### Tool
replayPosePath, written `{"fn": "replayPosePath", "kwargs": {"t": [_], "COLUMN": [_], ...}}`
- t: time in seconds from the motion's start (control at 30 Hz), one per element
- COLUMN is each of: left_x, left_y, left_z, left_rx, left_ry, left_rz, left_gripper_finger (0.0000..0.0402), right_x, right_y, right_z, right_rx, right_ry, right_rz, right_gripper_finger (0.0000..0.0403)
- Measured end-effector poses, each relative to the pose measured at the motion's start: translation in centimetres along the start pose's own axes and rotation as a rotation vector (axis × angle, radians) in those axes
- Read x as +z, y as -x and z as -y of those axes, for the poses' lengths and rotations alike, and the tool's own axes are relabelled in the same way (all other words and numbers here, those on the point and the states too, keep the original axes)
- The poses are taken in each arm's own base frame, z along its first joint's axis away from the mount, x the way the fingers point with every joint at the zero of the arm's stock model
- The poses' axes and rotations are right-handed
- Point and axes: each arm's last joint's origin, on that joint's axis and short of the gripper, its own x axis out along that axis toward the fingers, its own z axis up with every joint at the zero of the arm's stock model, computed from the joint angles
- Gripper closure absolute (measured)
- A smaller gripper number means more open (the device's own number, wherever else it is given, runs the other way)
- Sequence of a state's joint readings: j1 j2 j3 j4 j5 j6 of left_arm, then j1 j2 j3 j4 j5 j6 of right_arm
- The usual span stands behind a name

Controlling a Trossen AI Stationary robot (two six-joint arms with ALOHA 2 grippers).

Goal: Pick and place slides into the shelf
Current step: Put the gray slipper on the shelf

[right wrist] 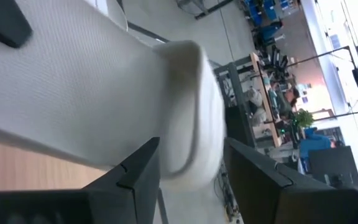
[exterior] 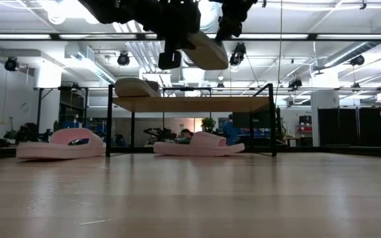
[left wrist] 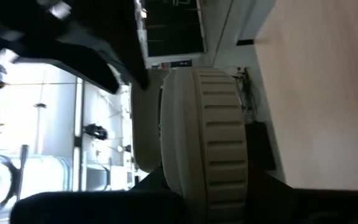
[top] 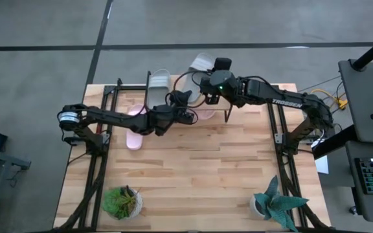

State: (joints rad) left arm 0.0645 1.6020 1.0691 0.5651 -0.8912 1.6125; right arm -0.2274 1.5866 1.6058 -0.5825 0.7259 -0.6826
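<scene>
One pale grey slide (top: 201, 63) (exterior: 204, 49) hangs tilted in the air above the shelf (top: 173, 87) (exterior: 190, 104), between both grippers. My left gripper (top: 181, 98) (left wrist: 210, 199) reaches in from the table's left. My right gripper (top: 207, 83) (right wrist: 191, 174) comes from the right. Only the left one is shut on this slide. The second grey slide (top: 158, 81) (exterior: 136, 87) lies sole down on the shelf's plank. One pink slide (top: 135, 133) (exterior: 61, 144) rests on the table left of the shelf. The other pink slide (top: 206, 114) (exterior: 200, 144) lies under the shelf. My left gripper holds the grey slide by the heel end of its sole, one finger (left wrist: 151, 186) on each side. The slide is lifted clear and tilted. My right gripper is closing on a rounded end of the same slide's sole (right wrist: 188, 143) between its two fingers (right wrist: 138, 171). That end is the lower one (exterior: 222, 41) in the low view.
The shelf stands at the table's far middle on thin black legs (exterior: 109, 125). Two potted plants sit near the table's near edge, one on the left (top: 122, 202) and one on the right (top: 274, 204). Bare wooden tabletop (top: 199, 162) lies between them and the shelf.
</scene>
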Motion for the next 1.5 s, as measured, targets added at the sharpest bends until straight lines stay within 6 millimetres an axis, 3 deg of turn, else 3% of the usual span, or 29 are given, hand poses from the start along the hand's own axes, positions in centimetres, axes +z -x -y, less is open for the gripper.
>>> {"fn": "replayPosePath", "kwargs": {"t": [0.63,0.77,0.93,1.17,1.5], "left_x": [1.0,1.0,1.0,1.0,-0.3], "left_y": [1.2,1.2,1.2,1.2,1.7], "left_z": [-0.6,-0.8,-0.8,-0.7,-0.1], "left_rx": [0.044,0.052,0.054,0.052,0.033], "left_ry": [-0.016,-0.005,-0.003,0.089,0.264], "left_rz": [0.04,0.04,0.045,0.049,0.034], "left_gripper_finger": [0.0373,0.0373,0.0373,0.037,0.0247], "right_x": [-0.2,-0.3,-0.3,-0.1,-0.3], "right_y": [-0.9,-0.9,-0.9,-1.0,-1.5], "right_z": [1.1,1.1,1.1,1.4,2.2], "right_rx": [-0.027,-0.028,-0.031,-0.054,-0.075], "right_ry": [-0.016,-0.014,0.012,0.019,0.023], "right_rz": [0.024,0.022,0.018,0.036,0.055], "right_gripper_finger": [0.026,0.0291,0.0377,0.0392,0.0394]}}
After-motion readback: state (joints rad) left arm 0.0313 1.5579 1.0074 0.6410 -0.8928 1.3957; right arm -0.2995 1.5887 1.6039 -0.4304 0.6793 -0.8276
